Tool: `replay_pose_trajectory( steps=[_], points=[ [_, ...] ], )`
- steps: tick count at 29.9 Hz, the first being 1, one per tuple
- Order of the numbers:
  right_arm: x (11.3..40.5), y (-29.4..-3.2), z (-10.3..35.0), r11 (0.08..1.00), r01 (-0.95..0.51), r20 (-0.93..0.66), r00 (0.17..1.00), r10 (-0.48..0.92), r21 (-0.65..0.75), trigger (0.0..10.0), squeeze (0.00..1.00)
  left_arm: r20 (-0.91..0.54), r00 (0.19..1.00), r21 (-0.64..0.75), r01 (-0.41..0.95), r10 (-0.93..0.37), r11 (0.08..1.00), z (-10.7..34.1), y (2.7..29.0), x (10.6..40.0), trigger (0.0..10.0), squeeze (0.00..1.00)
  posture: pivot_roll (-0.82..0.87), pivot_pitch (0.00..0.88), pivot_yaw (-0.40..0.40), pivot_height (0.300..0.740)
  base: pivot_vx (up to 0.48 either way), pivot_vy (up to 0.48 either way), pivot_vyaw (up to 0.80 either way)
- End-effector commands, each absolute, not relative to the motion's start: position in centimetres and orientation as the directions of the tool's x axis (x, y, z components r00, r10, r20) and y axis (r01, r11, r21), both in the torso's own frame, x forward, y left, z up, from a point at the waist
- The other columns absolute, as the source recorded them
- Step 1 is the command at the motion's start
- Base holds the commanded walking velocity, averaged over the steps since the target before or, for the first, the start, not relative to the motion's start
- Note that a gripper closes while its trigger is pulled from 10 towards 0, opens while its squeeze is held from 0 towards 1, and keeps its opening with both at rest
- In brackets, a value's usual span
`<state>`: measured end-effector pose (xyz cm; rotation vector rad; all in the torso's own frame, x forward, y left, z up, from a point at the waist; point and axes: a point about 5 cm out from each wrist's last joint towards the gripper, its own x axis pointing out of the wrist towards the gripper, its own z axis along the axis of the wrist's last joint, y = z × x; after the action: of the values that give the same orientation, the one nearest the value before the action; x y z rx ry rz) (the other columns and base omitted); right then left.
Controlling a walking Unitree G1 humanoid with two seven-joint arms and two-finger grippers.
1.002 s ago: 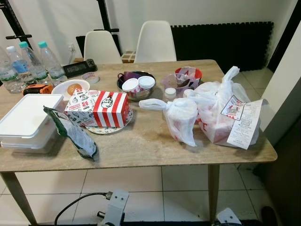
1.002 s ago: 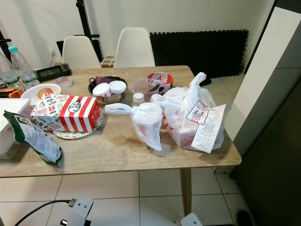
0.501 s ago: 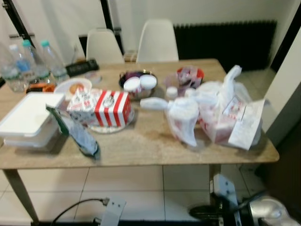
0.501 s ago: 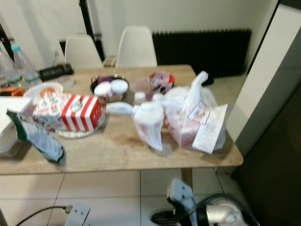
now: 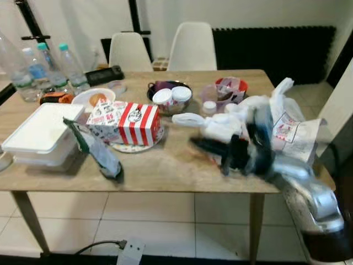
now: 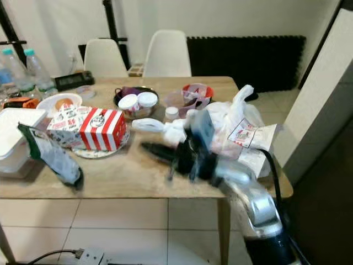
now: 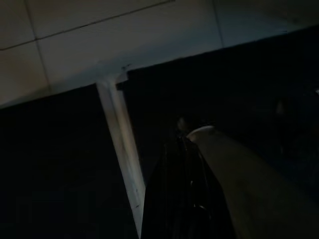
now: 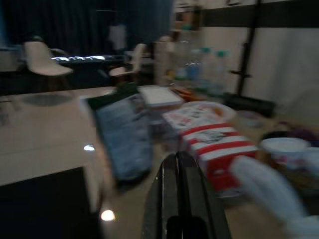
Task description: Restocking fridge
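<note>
The wooden table (image 5: 165, 172) carries take-away food. Two knotted white plastic bags (image 5: 278, 107) with a receipt (image 5: 300, 135) sit at its right end. A red-and-white striped box (image 5: 129, 117) lies on a plate at the middle, beside a dark green snack bag (image 5: 95, 150) and a white lidded container (image 5: 39, 130). My right gripper (image 5: 201, 146) is blurred above the table's front, in front of the bags and pointing left at the box. In the right wrist view its fingers (image 8: 179, 169) lie pressed together, empty. My left gripper (image 7: 183, 142) hangs idle in the dark.
At the back stand a metal bowl with two lidded cups (image 5: 171, 96), a red bowl (image 5: 231, 85), a white bowl (image 5: 91, 99) and water bottles (image 5: 52, 66). Two white chairs (image 5: 190, 47) face the far side. A white panel (image 6: 325, 94) rises close on the right.
My right arm has risen from below the table's front edge and now reaches over the table before the bags. The view has shifted slightly; the table things have not moved.
</note>
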<state>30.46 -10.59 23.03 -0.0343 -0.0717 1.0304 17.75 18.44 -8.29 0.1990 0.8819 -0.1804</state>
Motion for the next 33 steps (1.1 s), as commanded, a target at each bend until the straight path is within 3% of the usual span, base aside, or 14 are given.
replay_pose_trajectory(
  steps=[1,5,7,8,9,12,13,14,15,23,33],
  points=[
    [31.7,-11.0,22.0,0.577,-0.816,0.007,0.577,0.817,-0.037,10.0,1.00,-0.798,0.599,0.103,0.243,-0.065,0.965,-8.6,18.7,17.1,10.0,0.00,-0.07,0.067,0.026,0.726,0.000,0.000,0.00],
    [33.5,-11.1,21.3,0.638,-0.766,-0.055,0.643,0.764,-0.080,10.0,1.00,-0.802,0.594,0.105,0.242,-0.062,0.965,-8.7,18.8,17.0,10.0,0.00,-0.07,0.068,0.028,0.726,0.000,0.000,0.00],
    [35.0,-11.4,20.9,0.698,-0.689,-0.115,0.723,0.681,-0.196,10.0,1.00,-0.805,0.591,0.106,0.241,-0.059,0.965,-8.7,18.9,17.0,10.0,0.00,-0.07,0.069,0.031,0.726,0.000,0.000,0.00],
    [35.0,-11.4,20.9,0.698,-0.689,-0.115,0.723,0.681,-0.196,10.0,1.00,-0.805,0.591,0.106,0.241,-0.059,0.965,-8.7,18.9,17.0,10.0,0.00,-0.07,0.069,0.031,0.726,0.000,0.000,0.00],
    [36.4,-12.2,21.4,0.764,-0.592,-0.109,0.803,0.586,-0.257,10.0,1.00,-0.806,0.589,0.108,0.236,-0.055,0.966,-8.7,19.0,16.9,10.0,0.00,-0.06,0.070,0.024,0.726,0.000,0.000,0.00],
    [37.0,-12.5,22.2,0.805,-0.544,-0.084,0.837,0.541,-0.237,10.0,0.97,-0.806,0.589,0.109,0.231,-0.050,0.967,-8.7,19.1,16.9,10.0,0.00,-0.06,0.070,0.024,0.726,0.000,0.000,0.00],
    [37.2,-12.7,22.4,0.811,-0.533,-0.080,0.844,0.531,-0.242,10.0,0.51,-0.807,0.589,0.110,0.230,-0.049,0.967,-8.7,19.1,16.9,10.0,0.00,-0.06,0.069,0.024,0.726,0.000,0.000,0.00],
    [37.4,-12.7,22.6,0.814,-0.525,-0.078,0.848,0.524,-0.247,10.0,0.51,-0.807,0.589,0.110,0.229,-0.048,0.967,-8.7,19.1,16.9,10.0,0.00,-0.06,0.069,0.024,0.726,0.000,0.000,0.00],
    [37.6,-13.0,22.9,0.821,-0.513,-0.073,0.856,0.513,-0.249,10.0,0.00,-0.808,0.587,0.111,0.228,-0.046,0.967,-8.7,19.1,16.8,10.0,0.00,-0.06,0.069,0.025,0.726,0.000,0.000,0.00],
    [38.5,-14.3,23.0,0.856,-0.494,-0.100,0.869,0.484,-0.152,10.0,0.00,-0.813,0.580,0.110,0.229,-0.045,0.967,-8.8,19.1,16.8,10.0,0.00,-0.07,0.061,0.032,0.726,0.000,0.000,0.00],
    [37.4,-13.1,21.7,0.754,-0.652,-0.231,0.748,0.622,-0.079,10.0,0.00,-0.809,0.584,0.092,0.234,-0.064,0.968,-8.9,17.5,16.9,10.0,0.00,-0.06,0.043,0.033,0.726,0.000,0.000,0.00]
  ],
)
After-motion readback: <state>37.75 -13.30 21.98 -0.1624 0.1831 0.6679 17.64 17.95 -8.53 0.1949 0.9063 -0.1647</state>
